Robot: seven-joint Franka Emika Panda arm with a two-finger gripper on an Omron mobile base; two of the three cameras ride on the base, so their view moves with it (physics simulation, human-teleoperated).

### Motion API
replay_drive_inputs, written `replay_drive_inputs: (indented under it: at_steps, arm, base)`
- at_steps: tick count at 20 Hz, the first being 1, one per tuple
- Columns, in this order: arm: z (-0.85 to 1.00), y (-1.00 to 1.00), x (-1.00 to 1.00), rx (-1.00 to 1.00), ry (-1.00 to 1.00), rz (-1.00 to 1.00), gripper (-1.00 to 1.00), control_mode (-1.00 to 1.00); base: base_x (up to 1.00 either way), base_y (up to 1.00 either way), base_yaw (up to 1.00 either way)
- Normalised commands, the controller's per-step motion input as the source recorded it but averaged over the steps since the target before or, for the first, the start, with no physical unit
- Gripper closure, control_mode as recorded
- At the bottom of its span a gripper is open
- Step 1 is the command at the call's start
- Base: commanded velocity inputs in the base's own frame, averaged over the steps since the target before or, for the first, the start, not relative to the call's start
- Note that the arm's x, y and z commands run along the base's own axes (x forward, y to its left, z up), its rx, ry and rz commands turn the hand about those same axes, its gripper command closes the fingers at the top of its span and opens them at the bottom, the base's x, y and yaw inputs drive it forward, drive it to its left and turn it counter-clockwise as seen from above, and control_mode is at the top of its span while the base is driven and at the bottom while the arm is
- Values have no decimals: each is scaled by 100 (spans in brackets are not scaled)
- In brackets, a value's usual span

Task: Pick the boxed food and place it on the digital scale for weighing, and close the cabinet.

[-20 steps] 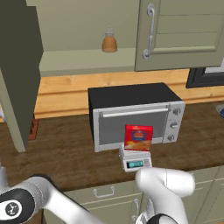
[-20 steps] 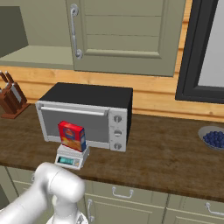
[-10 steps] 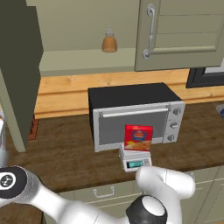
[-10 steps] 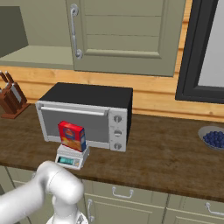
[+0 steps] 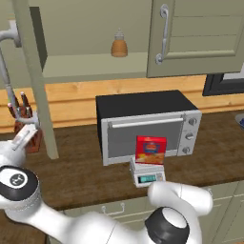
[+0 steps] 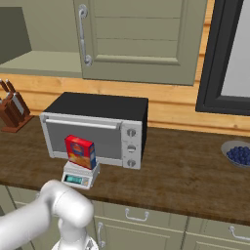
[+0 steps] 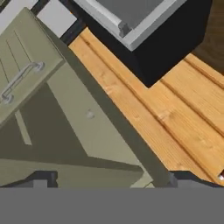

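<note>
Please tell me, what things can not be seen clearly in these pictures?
- Digital scale display: digits too small in both base views.
- Boxed food: print too small to read.
- Cabinet open door: cut by the left base view's top edge.
- Gripper: hand view's bottom band covers its fingertips, so open or shut is unclear.

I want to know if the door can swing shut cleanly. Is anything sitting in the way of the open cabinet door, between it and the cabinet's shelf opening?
Nothing visible blocks it. The open cabinet door stands edge-on at the left, and the bottle sits well back on the shelf. The knife block and toaster oven are on the counter below the door.
</note>
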Motion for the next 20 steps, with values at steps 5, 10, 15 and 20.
replay_drive_inputs:
  at_steps: [5,10,15,20]
  arm:
    - [21,-99,0,40,8,-11,-100,-100]
    - [36,-98,0,39,3,-10,-100,-100]
    - [46,-79,0,33,0,-7,-100,-100]
    - [61,-56,7,22,-6,-1,-100,-100]
  base:
    - [0,0,0]
    - [0,0,0]
    - [0,0,0]
    - [0,0,0]
